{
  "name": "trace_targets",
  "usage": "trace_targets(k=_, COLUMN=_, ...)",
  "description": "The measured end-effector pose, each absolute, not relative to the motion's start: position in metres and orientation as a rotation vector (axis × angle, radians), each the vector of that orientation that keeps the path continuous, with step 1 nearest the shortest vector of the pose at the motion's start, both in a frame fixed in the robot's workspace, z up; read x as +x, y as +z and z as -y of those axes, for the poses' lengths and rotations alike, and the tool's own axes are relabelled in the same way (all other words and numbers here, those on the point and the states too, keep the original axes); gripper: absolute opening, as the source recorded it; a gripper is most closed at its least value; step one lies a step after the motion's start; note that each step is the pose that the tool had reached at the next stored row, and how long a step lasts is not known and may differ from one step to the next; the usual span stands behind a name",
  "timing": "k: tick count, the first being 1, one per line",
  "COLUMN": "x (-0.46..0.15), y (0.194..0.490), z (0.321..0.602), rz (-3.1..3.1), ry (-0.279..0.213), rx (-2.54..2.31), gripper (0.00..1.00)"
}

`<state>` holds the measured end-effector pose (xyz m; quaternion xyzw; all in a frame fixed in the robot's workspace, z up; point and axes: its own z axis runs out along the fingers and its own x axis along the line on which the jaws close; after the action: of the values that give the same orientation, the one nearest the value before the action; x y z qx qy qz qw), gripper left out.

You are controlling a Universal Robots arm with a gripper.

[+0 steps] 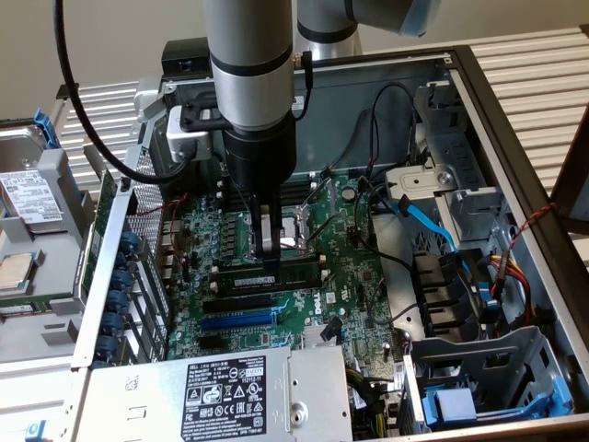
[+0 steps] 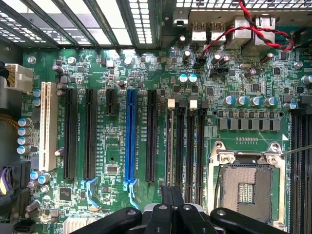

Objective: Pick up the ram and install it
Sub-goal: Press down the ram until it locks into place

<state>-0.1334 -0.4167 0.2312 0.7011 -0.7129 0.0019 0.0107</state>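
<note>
Hiding ram (image 1: 276,273) partly, shut claw (image 1: 269,261)

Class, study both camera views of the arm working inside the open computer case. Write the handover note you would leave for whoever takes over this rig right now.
Gripper: shut, down over the motherboard, fingertips at the ram's top edge; pinching or pressing, cannot tell.
Ram: lying along a memory slot beside the CPU socket, label facing the blue slot.
Done: ram picked up and brought to the slot.
Left: full seating not confirmed; the latches cannot be made out.
</note>
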Motion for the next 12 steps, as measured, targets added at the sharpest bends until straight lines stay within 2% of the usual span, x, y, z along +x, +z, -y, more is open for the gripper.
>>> trace_targets(k=12, x=-0.1334, y=0.2311, z=0.4180, rz=2.225, ry=0.007, rx=2.188, gripper=0.11)
